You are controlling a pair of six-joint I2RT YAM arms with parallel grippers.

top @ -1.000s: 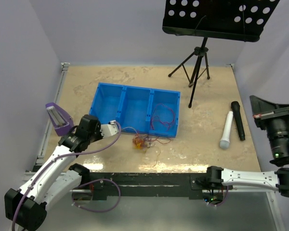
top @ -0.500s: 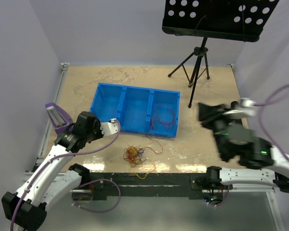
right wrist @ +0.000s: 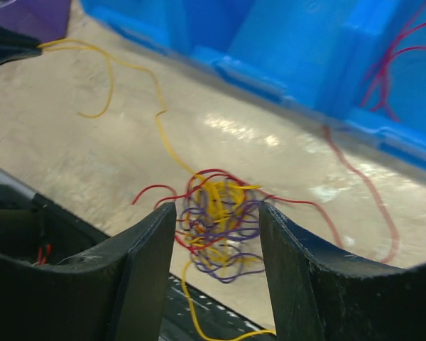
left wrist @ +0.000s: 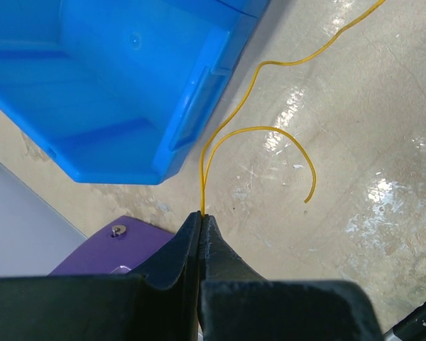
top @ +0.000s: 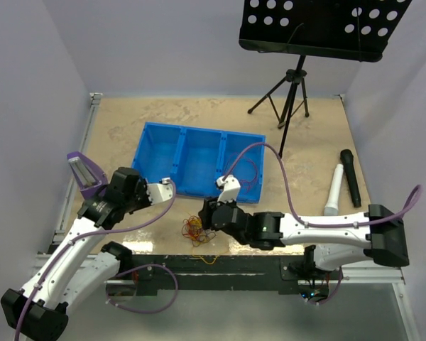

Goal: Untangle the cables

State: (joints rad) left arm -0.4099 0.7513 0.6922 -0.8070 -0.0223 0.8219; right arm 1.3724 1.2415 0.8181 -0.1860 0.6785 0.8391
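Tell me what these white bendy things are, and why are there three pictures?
They are two robot arms fixed to the near edge of a table. The big picture looks down from above. The other two come from small cameras on each arm's wrist, so you see that arm's own jaws at the bottom.

On the table are a blue tray with three sections, a knot of thin coloured wires, a white microphone, a black microphone and a music stand. A red wire lies in the tray's right section.

The left arm has its jaws shut on a yellow wire that leads to the knot. The right arm has its jaws open, with the knot showing between them.
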